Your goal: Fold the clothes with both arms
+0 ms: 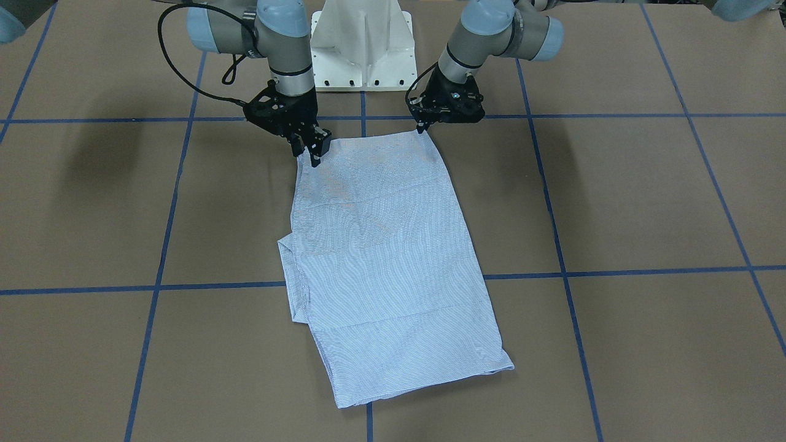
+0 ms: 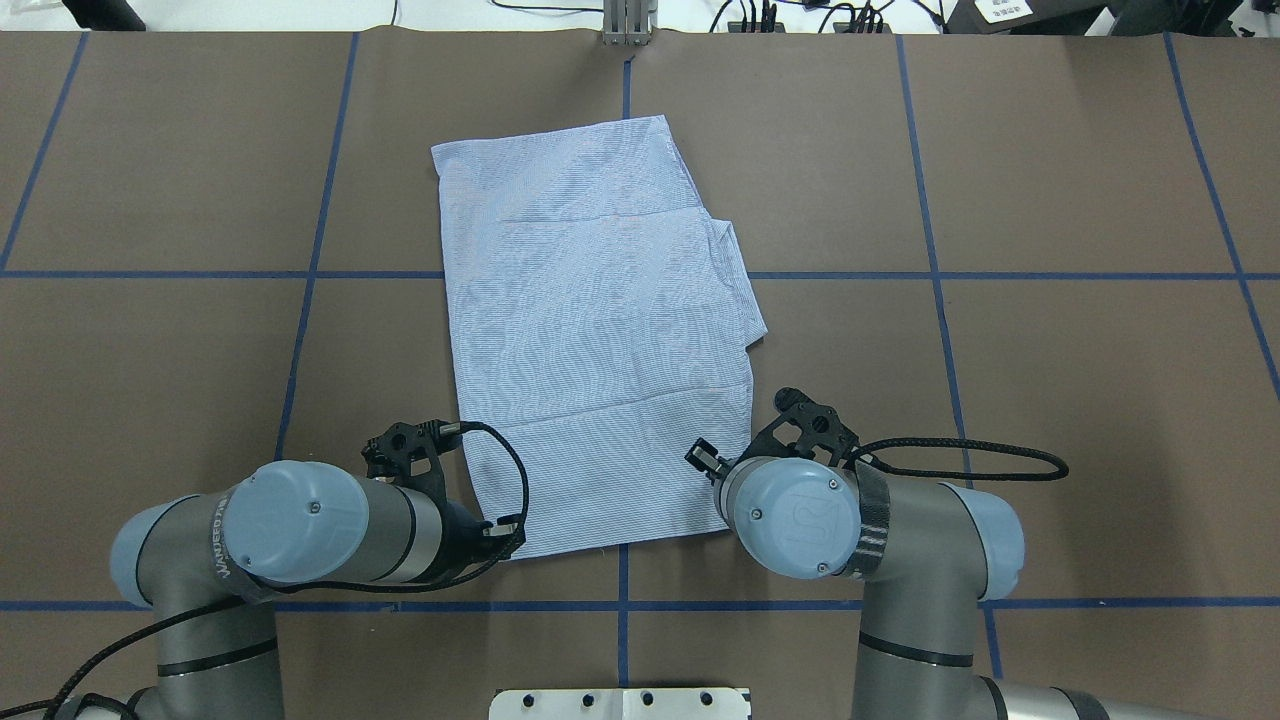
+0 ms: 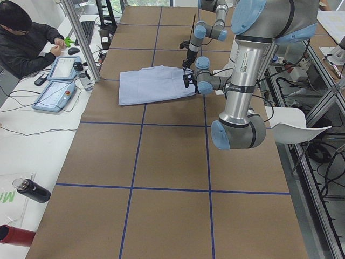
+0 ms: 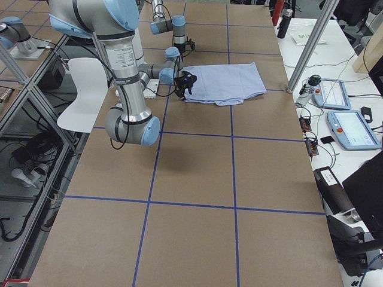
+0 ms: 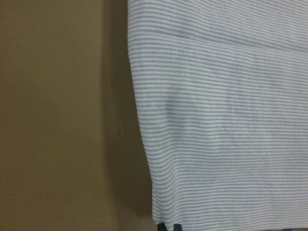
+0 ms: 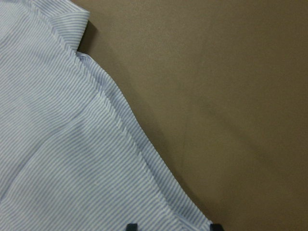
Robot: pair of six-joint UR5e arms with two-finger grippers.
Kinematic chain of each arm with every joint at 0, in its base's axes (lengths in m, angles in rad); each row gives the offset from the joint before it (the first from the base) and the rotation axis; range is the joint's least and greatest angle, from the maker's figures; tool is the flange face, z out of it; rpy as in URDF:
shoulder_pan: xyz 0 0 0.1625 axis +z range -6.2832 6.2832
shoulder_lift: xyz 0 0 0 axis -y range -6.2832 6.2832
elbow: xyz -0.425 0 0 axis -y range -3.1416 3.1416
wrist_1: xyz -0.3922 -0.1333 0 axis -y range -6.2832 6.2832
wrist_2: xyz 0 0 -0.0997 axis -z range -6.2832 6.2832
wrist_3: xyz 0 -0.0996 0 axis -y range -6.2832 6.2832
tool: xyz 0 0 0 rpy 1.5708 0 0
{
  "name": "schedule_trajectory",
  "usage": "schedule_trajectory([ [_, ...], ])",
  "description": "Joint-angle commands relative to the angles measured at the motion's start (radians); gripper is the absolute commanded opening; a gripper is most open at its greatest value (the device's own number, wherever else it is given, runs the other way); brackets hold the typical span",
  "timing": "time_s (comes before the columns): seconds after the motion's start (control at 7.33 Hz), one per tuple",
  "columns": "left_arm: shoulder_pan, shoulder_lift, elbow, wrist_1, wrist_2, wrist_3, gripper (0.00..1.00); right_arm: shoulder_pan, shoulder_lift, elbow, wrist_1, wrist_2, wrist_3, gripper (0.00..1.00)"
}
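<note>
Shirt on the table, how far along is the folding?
Done: the shirt lies flat as a long rectangle, one sleeve sticking out at a long side. In hand: the left gripper and right gripper sit at its two corners nearest the robot, nothing lifted yet. Left: probably folding that end over to the far end.

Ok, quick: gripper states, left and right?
Left gripper: at a corner of the shirt; shut.
Right gripper: open, holding nothing, over the other robot-side corner.
</note>
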Motion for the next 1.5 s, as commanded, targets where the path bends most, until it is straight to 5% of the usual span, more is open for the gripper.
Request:
schedule_trajectory([
  [0.0, 0.000, 0.000, 0.000, 0.000, 0.000, 0.000, 0.00, -0.004, -0.003, -0.002, 0.002, -0.003, 0.002, 0.59],
  [0.55, 0.000, 0.000, 0.000, 0.000, 0.000, 0.000, 0.00, -0.007, -0.006, -0.009, 0.001, -0.005, 0.000, 0.55],
  [0.68, 0.000, 0.000, 0.000, 0.000, 0.000, 0.000, 0.00, -0.007, -0.001, -0.009, 0.002, -0.005, 0.003, 0.41],
  [1.09, 0.000, 0.000, -0.002, 0.000, 0.000, 0.000, 0.00, -0.007, -0.001, -0.012, 0.002, -0.005, 0.002, 0.32],
  [1.23, 0.000, 0.000, -0.002, 0.000, 0.000, 0.000, 0.00, -0.007, -0.001, -0.012, 0.002, -0.005, 0.002, 0.24],
  [1.36, 0.000, 0.000, -0.002, 0.000, 0.000, 0.002, 0.00, -0.007, -0.001, -0.011, 0.002, -0.005, 0.002, 0.06],
])
